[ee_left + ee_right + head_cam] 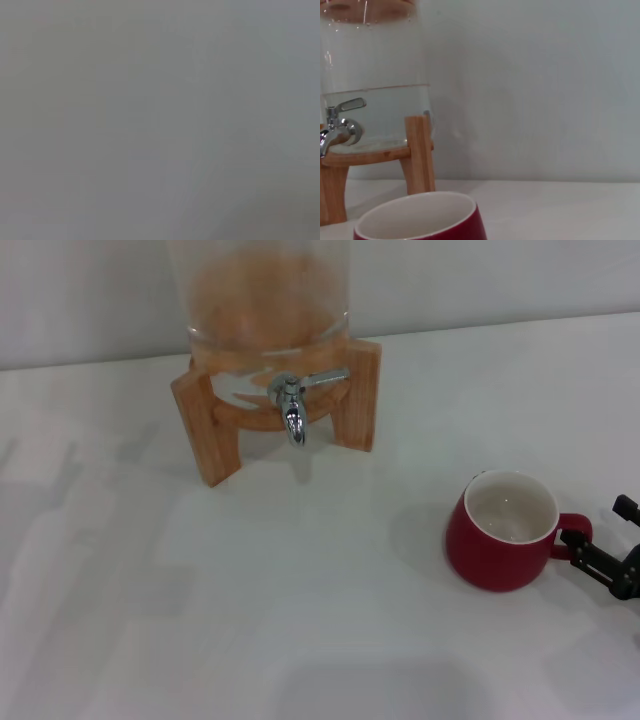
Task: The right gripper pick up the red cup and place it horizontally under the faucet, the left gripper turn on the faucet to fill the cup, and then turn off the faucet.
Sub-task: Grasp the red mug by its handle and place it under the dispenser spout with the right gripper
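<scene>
The red cup (497,552) stands upright on the white table at the right, white inside showing, with its small handle pointing right. My right gripper (603,532) comes in from the right edge at the cup's handle. It is open, one finger (582,546) just below the handle and the other farther back. In the right wrist view the cup's rim (420,215) is close in front, with the faucet (337,125) beyond it. The chrome faucet (293,410) sits at the back centre, its lever angled to the right and its spout pointing down. The left gripper is out of view.
A glass dispenser (265,300) holding water rests on a wooden stand (205,430) at the back of the white table (250,600). A pale wall rises behind it. The left wrist view is plain grey.
</scene>
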Robot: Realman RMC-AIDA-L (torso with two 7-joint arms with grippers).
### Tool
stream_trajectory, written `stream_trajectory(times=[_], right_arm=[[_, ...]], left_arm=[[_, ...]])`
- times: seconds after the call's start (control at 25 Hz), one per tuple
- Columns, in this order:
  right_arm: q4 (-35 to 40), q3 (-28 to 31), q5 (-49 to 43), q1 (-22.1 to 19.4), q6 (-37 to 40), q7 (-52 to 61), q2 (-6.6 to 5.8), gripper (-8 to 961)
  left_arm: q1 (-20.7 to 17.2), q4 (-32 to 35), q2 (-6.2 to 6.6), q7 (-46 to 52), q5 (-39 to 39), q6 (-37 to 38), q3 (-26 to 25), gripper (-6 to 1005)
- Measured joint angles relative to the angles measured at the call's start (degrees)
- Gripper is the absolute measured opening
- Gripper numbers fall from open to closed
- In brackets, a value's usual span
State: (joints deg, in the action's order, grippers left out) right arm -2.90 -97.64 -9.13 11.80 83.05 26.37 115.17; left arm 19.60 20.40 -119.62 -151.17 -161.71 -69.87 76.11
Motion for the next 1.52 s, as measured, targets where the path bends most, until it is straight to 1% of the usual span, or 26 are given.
stream_trajectory(times=[1.16, 1.4, 1.48, 1.52], right_arm=[[0.88, 0.3, 0.33, 0.5, -2.35, -0.54, 0.06, 834], [0.88, -0.08, 0.0, 0.91, -2.96, -0.47, 0.06, 643], [0.88, -0.16, -0.19, 0.93, -2.85, -0.37, 0.06, 392], [0.88, -0.18, -0.4, 0.93, -2.79, -0.3, 0.06, 358]], left_arm=[[-0.11, -0.01, 0.0, 0.07, 0.23, 0.0, 0.0, 829], [-0.24, 0.01, 0.0, 0.09, 0.25, -0.01, 0.0, 829], [-0.3, 0.01, 0.0, 0.09, 0.24, -0.03, 0.0, 829], [-0.32, 0.02, 0.0, 0.09, 0.21, -0.03, 0.0, 829]])
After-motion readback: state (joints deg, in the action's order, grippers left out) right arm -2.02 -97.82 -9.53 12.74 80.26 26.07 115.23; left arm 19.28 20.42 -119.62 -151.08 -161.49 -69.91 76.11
